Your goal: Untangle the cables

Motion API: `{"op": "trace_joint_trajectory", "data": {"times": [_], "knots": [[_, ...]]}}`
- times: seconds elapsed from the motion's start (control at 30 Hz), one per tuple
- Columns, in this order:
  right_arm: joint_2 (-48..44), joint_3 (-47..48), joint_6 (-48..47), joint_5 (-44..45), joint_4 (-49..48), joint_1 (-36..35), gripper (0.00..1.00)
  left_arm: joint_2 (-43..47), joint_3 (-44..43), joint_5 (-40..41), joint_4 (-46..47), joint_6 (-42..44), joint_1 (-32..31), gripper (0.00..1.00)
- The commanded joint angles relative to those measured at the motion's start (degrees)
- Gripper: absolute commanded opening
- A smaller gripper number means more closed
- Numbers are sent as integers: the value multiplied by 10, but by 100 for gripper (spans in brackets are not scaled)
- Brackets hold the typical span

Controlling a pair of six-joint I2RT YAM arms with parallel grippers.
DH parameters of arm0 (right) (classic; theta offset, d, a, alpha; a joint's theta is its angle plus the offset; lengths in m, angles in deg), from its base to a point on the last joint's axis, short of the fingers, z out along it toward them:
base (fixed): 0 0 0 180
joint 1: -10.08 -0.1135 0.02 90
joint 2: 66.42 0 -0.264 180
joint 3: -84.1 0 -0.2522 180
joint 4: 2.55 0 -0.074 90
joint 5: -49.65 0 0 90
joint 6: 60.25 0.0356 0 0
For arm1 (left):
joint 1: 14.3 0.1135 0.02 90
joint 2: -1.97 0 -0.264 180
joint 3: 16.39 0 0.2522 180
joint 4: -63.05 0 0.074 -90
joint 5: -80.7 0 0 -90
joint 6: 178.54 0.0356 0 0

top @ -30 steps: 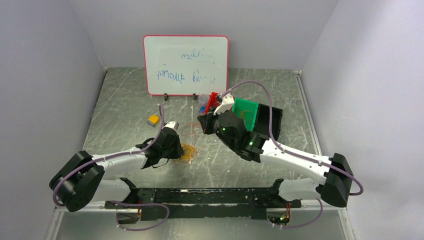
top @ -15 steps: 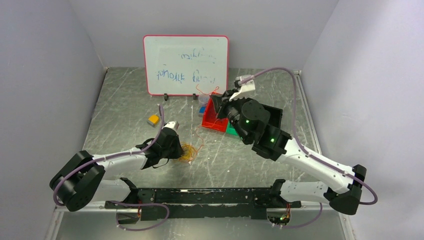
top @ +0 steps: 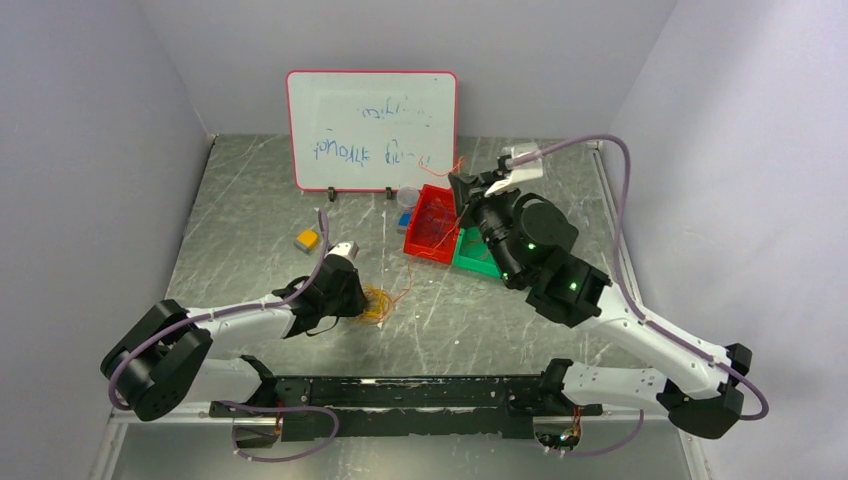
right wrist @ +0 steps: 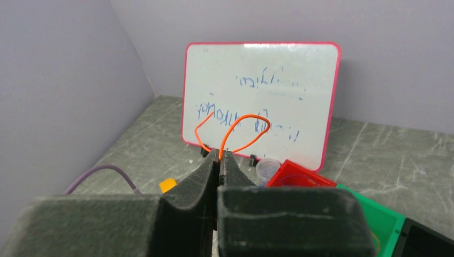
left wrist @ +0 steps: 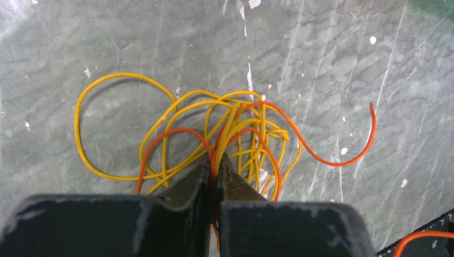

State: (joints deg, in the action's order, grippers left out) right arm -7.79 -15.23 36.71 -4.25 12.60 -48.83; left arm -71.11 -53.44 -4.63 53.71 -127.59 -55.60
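Observation:
The cables are a small tangle [top: 378, 304] of yellow and orange wires on the table in front of my left gripper [top: 361, 300]. In the left wrist view the tangle [left wrist: 235, 128] lies spread out, and my left gripper [left wrist: 215, 161] is shut on several of its yellow and orange strands. One loose orange strand [left wrist: 342, 155] trails to the right. My right gripper [top: 457, 187] is raised above the red bin [top: 418, 240]. It is shut on a separate orange cable [right wrist: 235, 133], which loops up from the fingertips [right wrist: 227, 160].
A whiteboard [top: 372, 130] stands at the back. A green bin [top: 476, 260] sits beside the red one, partly under the right arm. A small clear cup [top: 408, 198] stands left of the red bin. A yellow-grey block [top: 307, 240] lies at the left.
My right arm has lifted and swung back to the right, carrying an orange cable above the red bin. My left gripper has closed on the tangle.

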Motion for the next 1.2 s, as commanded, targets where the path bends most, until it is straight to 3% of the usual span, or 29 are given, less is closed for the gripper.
{"op": "trace_joint_trajectory", "data": {"times": [0.0,0.57,0.87,1.17], "knots": [[-37,14,-61,17,-47,3,0,8,16,0,-23,2,-2,7],[-50,115,-241,32,-88,2,0,-1,13,2,-21,3,-2,7],[-50,144,-297,34,-116,3,0,7,12,8,-30,1,-2,27],[-46,163,-328,41,-121,3,0,26,10,15,-47,-1,-2,32]]}}
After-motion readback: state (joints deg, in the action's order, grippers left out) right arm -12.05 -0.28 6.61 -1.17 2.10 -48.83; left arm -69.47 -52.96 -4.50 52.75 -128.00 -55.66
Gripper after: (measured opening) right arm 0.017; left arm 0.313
